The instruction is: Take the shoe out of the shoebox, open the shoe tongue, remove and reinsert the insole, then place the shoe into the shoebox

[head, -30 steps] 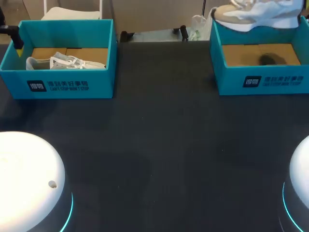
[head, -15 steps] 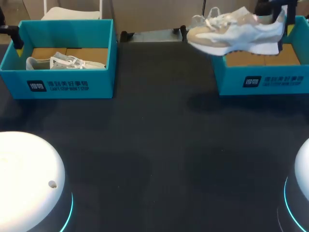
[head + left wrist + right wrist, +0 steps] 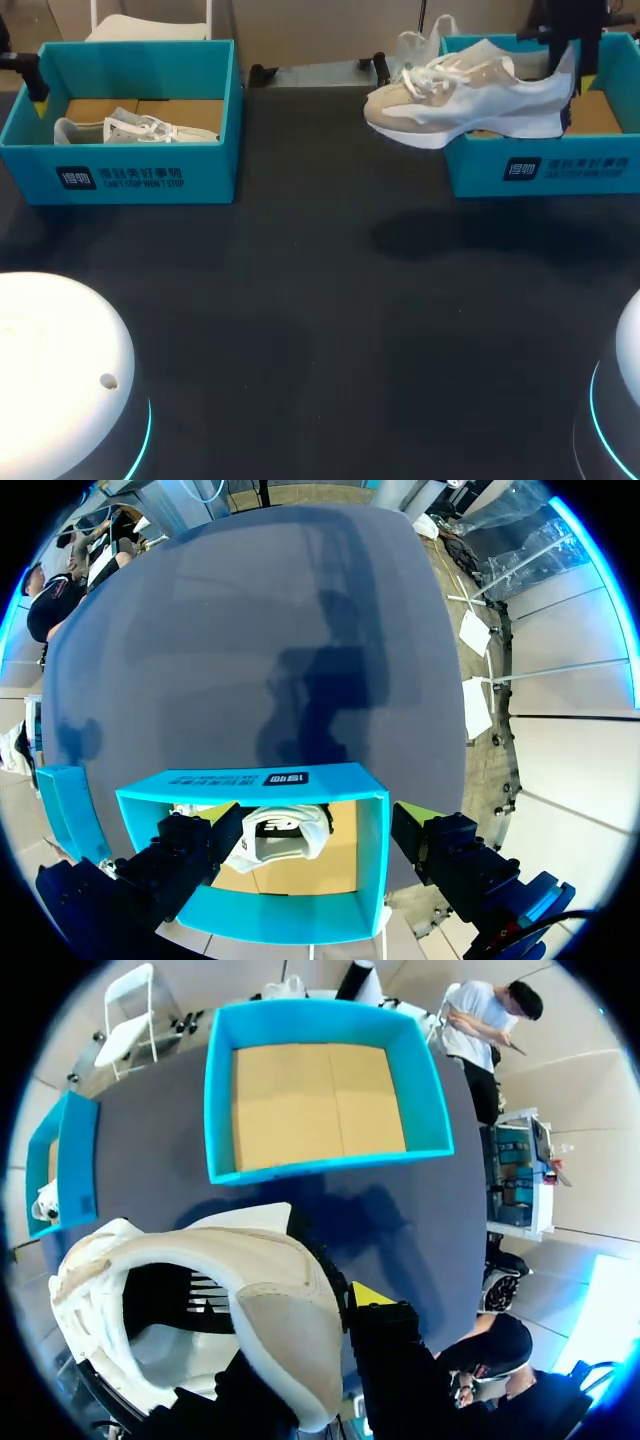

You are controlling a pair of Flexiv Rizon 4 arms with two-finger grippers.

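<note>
Beige-and-white lace-up sneaker (image 3: 470, 95) hangs over the near-left corner of the open teal cardboard shoebox (image 3: 540, 170), my right gripper (image 3: 568, 55) at its heel.

From the left wrist, my left gripper (image 3: 320, 845) is spread wide and empty over a second teal box (image 3: 270, 780), well apart from that shoebox.

From the right wrist, my fingers clamp the sneaker's heel, with the shoebox ahead.

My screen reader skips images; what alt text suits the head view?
The right claw holds a beige-and-white sneaker by its heel, aloft over the dark table near the right teal shoebox. A second shoe lies in the left teal shoebox.

A dark matte table (image 3: 320, 300) spans the scene, one soft shadow across it.
</note>
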